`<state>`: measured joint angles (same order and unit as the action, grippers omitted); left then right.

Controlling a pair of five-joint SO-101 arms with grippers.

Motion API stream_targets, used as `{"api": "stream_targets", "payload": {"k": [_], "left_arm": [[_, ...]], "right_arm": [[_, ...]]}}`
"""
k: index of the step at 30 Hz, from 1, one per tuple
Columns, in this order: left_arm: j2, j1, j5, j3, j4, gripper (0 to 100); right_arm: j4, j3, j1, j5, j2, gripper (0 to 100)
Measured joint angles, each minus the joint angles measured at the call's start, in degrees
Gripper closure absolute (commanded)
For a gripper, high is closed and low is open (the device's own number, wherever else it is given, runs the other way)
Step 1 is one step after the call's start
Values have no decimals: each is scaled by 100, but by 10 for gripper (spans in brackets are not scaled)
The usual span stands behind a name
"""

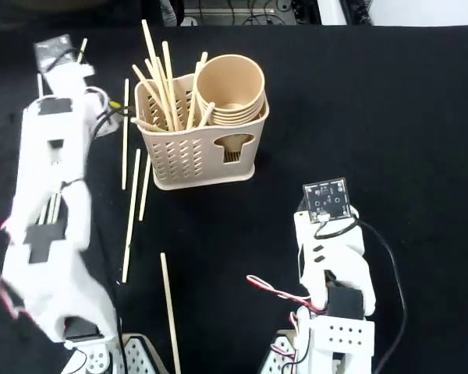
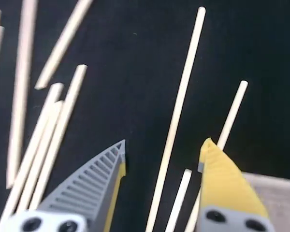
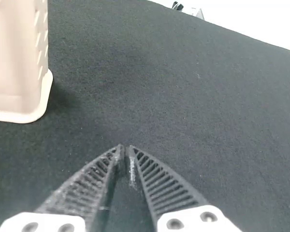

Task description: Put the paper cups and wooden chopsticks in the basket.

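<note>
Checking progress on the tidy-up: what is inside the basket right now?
The basket holds a nested stack of paper cups and, beside it, several wooden chopsticks standing tilted. The basket's floor and the chopsticks' lower ends are covered, so anything beneath is hidden.

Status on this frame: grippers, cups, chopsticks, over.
Left gripper open over loose chopsticks. Right gripper shut, empty. Paper cups in basket. No obstruction seen.

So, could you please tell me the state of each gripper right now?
Left gripper: open, holding nothing.
Right gripper: closed, holding nothing.
</note>
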<state>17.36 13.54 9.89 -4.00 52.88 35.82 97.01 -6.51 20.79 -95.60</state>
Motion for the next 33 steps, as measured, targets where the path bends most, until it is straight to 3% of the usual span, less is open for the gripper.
{"api": "stream_targets", "payload": {"k": [7, 13, 18, 23, 27, 33], "left_arm": [[2514, -62, 0, -2391, 712, 771], [3947, -88, -237, -4782, 2171, 977], [4730, -193, -985, -6576, 3490, 971], [5169, -273, -1073, -8422, 4615, 973], [5073, -273, -853, -8738, 4774, 973], [4009, -185, -659, -7868, 4800, 973]], "right_arm": [[0, 0, 0, 0, 0, 985], [0, 0, 0, 0, 0, 985], [0, 0, 0, 0, 0, 985], [0, 0, 0, 0, 0, 985], [0, 0, 0, 0, 0, 985], [-105, 18, 0, 0, 0, 985]]}}
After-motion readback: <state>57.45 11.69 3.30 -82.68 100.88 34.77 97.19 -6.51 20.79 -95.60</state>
